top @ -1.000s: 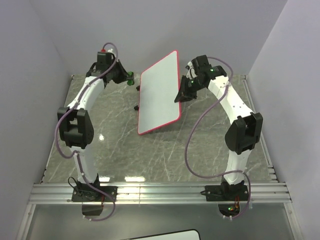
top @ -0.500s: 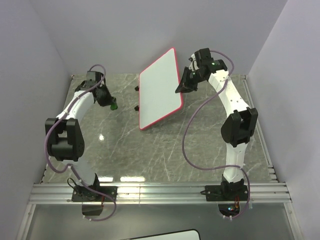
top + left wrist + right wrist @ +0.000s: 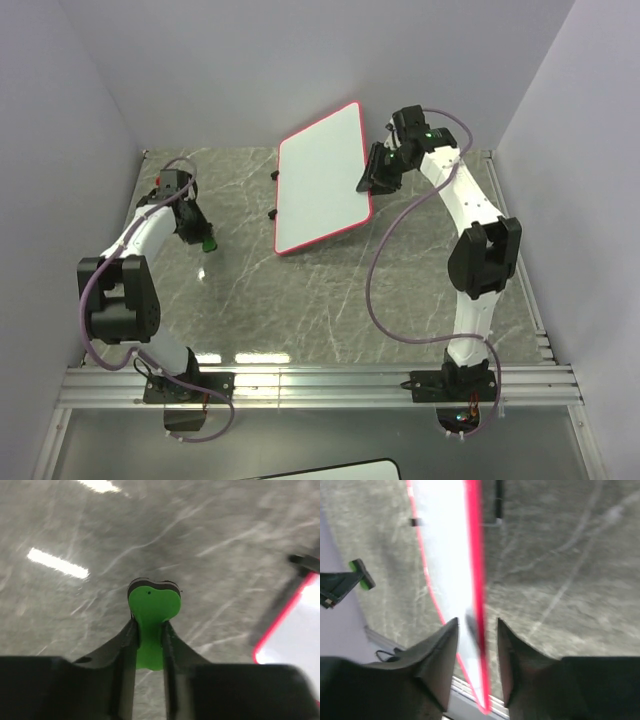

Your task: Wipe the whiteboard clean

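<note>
The whiteboard (image 3: 320,185), white with a red-pink rim, stands tilted at the back middle of the table, and I see no marks on its face. My right gripper (image 3: 367,183) is at its right edge. In the right wrist view the rim (image 3: 476,555) runs between the open fingers of my right gripper (image 3: 477,622), with a gap on each side. My left gripper (image 3: 203,238) is low over the left of the table, shut on the green eraser (image 3: 209,243). The left wrist view shows the left gripper (image 3: 149,626) pinching the eraser (image 3: 152,602) over bare table, with a corner of the whiteboard (image 3: 300,630) at the right.
Two small black clips (image 3: 272,176) stick out from the board's left edge. Grey marble table (image 3: 330,300) with walls at the left, back and right. An aluminium rail (image 3: 320,385) runs along the near edge by the arm bases.
My left gripper has carried the eraser from the board's upper left edge out and down to the left side of the table. The board and my right gripper have shifted slightly right.
</note>
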You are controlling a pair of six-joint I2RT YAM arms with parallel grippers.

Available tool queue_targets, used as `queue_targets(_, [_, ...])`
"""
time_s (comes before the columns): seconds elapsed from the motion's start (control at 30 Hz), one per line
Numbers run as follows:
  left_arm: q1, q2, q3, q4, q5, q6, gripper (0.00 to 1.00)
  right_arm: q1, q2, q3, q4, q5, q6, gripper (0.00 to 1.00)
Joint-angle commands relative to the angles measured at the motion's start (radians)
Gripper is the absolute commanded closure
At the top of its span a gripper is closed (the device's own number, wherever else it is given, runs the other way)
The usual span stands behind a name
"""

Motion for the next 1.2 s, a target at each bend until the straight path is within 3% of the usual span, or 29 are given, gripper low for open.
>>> queue_targets(0.0, [0.012,-0.016,-0.039,-0.029,-0.07,0.021,0.72,-0.022,-0.132,-0.021,-0.012,0.108,-0.033,0.54])
queue_targets(0.13, [0.014,-0.024,-0.078,-0.017,-0.083,0.036,0.38,-0.072,-0.255,-0.073,-0.056,0.24,-0.03,0.31])
queue_targets(0.3, [0.012,-0.011,-0.084,-0.032,-0.076,0.02,0.23,-0.151,-0.407,-0.216,-0.037,0.237,-0.03,0.28])
queue_targets(0.33, [0.014,-0.011,-0.078,-0.049,-0.076,0.009,0.09,-0.157,-0.457,-0.251,-0.034,0.237,-0.034,0.28])
queue_targets(0.37, [0.012,-0.025,-0.072,-0.06,-0.069,0.003,0.02,-0.158,-0.487,-0.268,-0.025,0.241,-0.045,0.28])
queue_targets(0.6, [0.011,-0.203,0.028,-0.08,-0.032,-0.049,0.01,-0.158,-0.819,-0.553,0.096,0.278,-0.016,0.29])
queue_targets(0.73, [0.009,-0.267,0.094,-0.11,0.019,-0.072,0.0,-0.161,-1.028,-0.743,0.148,0.2,0.038,0.29])
queue_targets(1.17, [0.002,-0.333,0.263,-0.098,0.097,-0.115,0.01,-0.158,-1.485,-1.036,0.049,0.104,0.066,0.29])
